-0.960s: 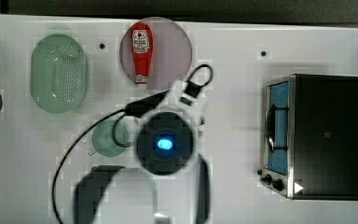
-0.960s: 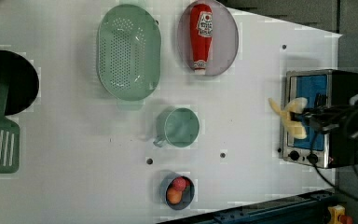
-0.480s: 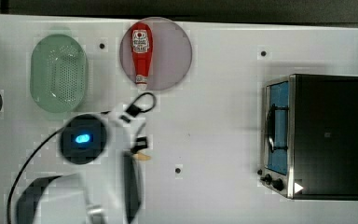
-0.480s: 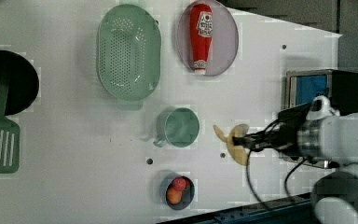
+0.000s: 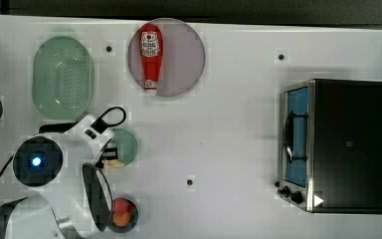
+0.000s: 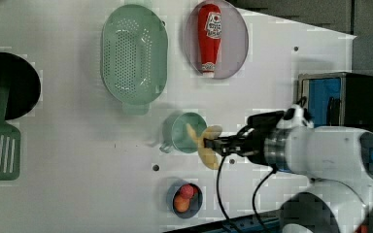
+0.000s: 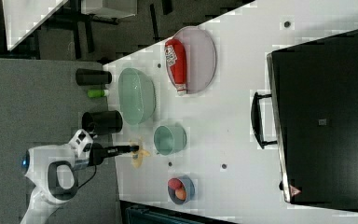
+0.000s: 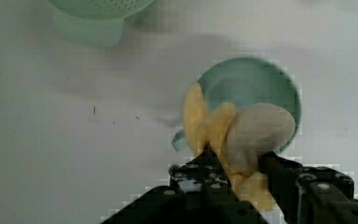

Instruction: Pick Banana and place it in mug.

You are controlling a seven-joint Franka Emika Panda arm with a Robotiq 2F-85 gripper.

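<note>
**Carrying the banana up to the mug's rim**

Gripping the small pale-yellow toy banana [image 6: 208, 145] between clenched fingers [image 8: 212, 161], the black two-finger gripper [image 6: 212, 144] on the white arm now holds it at the edge of the small round mint-green mug [image 6: 187, 132]. Half a second ago the banana hung clear of the mug, with bare white table between them in the left view; a second ago it was far off, in front of the black toaster oven [image 6: 339, 99]. That gap has closed. In the left view one curved piece of the banana already overlaps the mug's opening just ahead of the fingertips, while the rest trails back toward the fingers and outside the rim. The wrist view agrees: the banana [image 8: 214, 135] sits directly in front of the fingers, with the mug [image 8: 256, 91] just beyond it and partly covered by it.

Judging from this, transport is nearly finished and the placing step is at hand. The banana is not yet centred over the opening, but it is close enough for a release about here. Hardly any more travel seems needed before letting go.

Beyond the mug lies the pale-green perforated oval colander [image 6: 134, 53], well apart from the fingers, and off to one side of them sits the small dark bowl of red and orange fruit [image 6: 185, 198]; neither is in the way.
</note>
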